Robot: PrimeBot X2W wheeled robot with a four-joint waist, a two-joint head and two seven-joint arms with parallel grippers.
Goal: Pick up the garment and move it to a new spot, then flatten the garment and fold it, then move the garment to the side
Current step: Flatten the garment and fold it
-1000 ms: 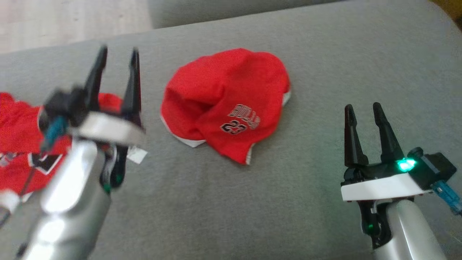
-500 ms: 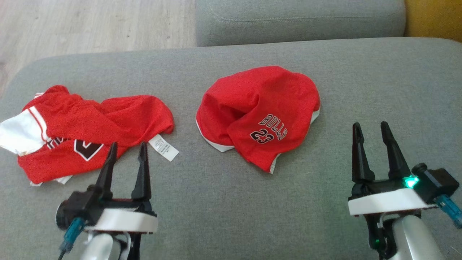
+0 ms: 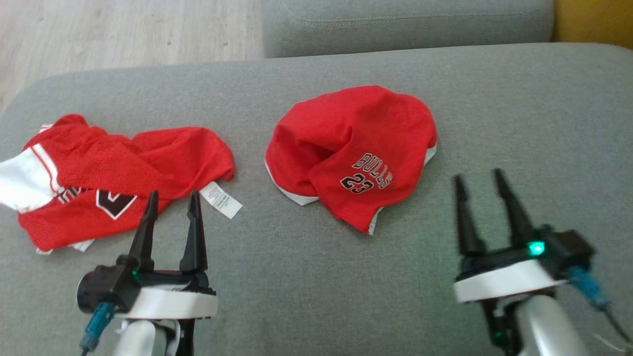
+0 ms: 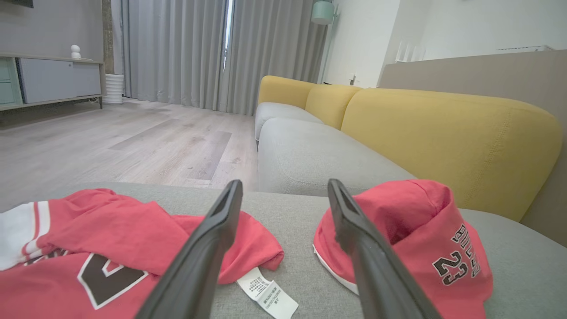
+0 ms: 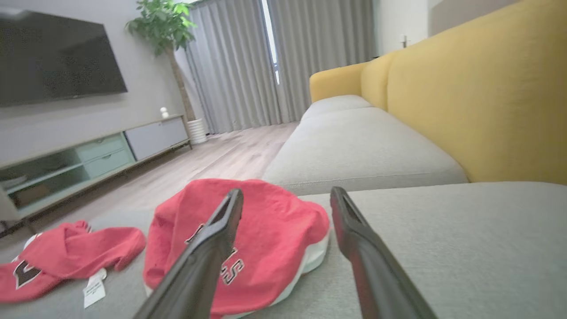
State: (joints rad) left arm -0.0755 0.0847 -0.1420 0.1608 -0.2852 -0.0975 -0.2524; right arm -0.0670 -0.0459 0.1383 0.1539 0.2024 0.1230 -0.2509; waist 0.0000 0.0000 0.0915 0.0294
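Two red garments lie crumpled on the grey sofa cushion point(image 3: 296, 277). The one printed "BULLS 23" point(image 3: 351, 148) is in the middle; it also appears as the "BULLS 23" garment point(image 4: 398, 221) and as that garment point(image 5: 274, 221). A red and white jersey point(image 3: 123, 158) with a white label point(image 3: 221, 199) lies at the left. My left gripper point(image 3: 173, 195) stands open just in front of the jersey's near edge, holding nothing; its jaws point(image 4: 284, 184) are wide apart. My right gripper point(image 3: 478, 175) is open and empty, right of the "BULLS 23" garment and apart from it.
A second grey seat cushion point(image 3: 405, 24) adjoins the far edge, with a yellow backrest point(image 3: 593, 22) at the far right. Wooden floor point(image 3: 123, 34) lies beyond the cushion's far left edge. Bare cushion stretches along the near side and to the right.
The head camera has shifted. My left gripper has drawn back from over the jersey to the near side. My right gripper has just slid a little to the left. Both stay open.
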